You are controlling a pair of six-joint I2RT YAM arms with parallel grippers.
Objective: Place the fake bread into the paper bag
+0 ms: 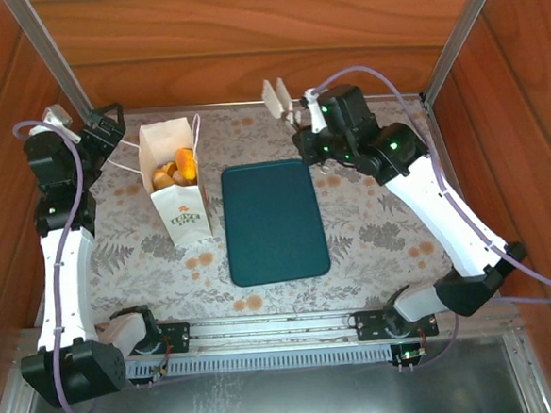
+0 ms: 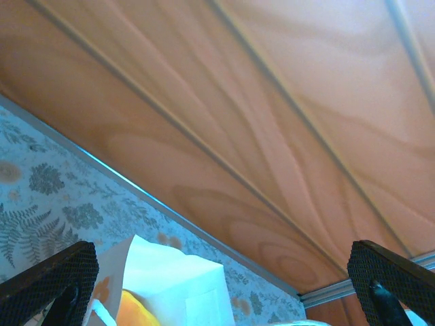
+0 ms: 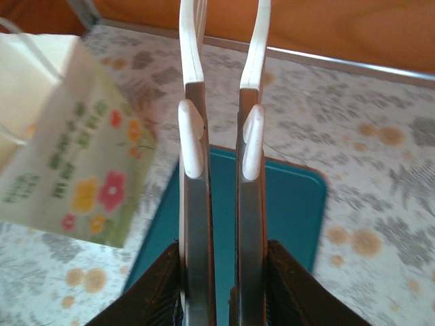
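The white paper bag (image 1: pixel 179 208) stands upright left of centre, its mouth open. Several golden-brown pieces of fake bread (image 1: pixel 178 166) lie inside it. My left gripper (image 1: pixel 111 131) hovers just behind and left of the bag's rim. In the left wrist view it (image 2: pixel 219 282) is wide open with nothing between its fingers, and the bag's rim (image 2: pixel 178 277) and an orange piece of bread (image 2: pixel 136 311) sit just below. My right gripper (image 1: pixel 278 98) is raised at the back centre. Its fingers (image 3: pixel 192 81) stand a narrow gap apart and hold a pair of white-tipped tongs.
A flat dark teal tray (image 1: pixel 273 222) lies bare beside the bag, at the centre of the floral tablecloth. Wooden walls close in the back and both sides. In the right wrist view the bag's flower print (image 3: pixel 88 176) is on the left and the tray (image 3: pixel 292 204) is below the fingers.
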